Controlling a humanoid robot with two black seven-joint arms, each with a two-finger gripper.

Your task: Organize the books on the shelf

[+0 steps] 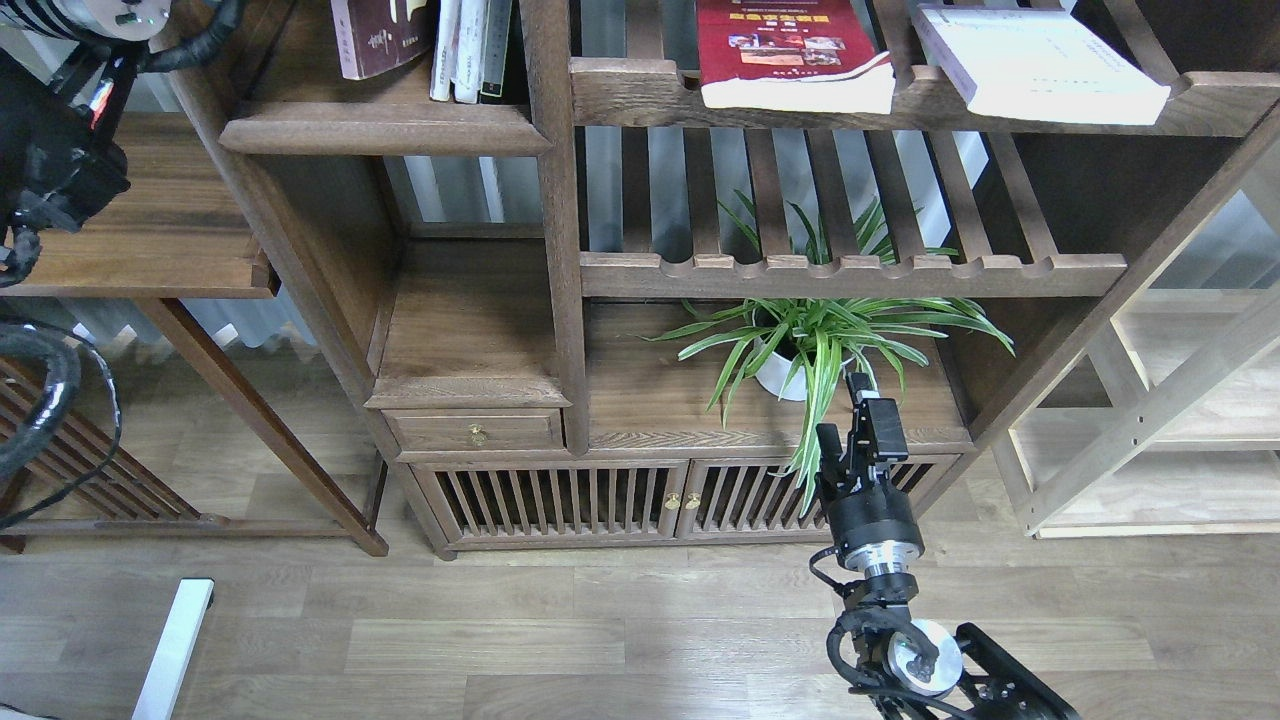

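Note:
The dark maroon book (380, 38) stands on the dark-brown shelf (385, 128) at the top left, close to several thin upright volumes (468, 50). Its top is cut off by the frame. The bright red book (790, 50) and the pale white book (1040, 65) both lie flat on the upper slatted rack to the right. My left arm (60, 150) rises along the left edge, and its gripper is above the frame. My right gripper (852, 430) hangs low in front of the cabinet, open and empty, far below the books.
A potted spider plant (810, 340) sits on the cabinet top just behind my right gripper. A lower slatted rack (850, 272) spans above it. A side table (150, 240) stands at the left, and a light unfinished wood frame (1150, 420) at the right.

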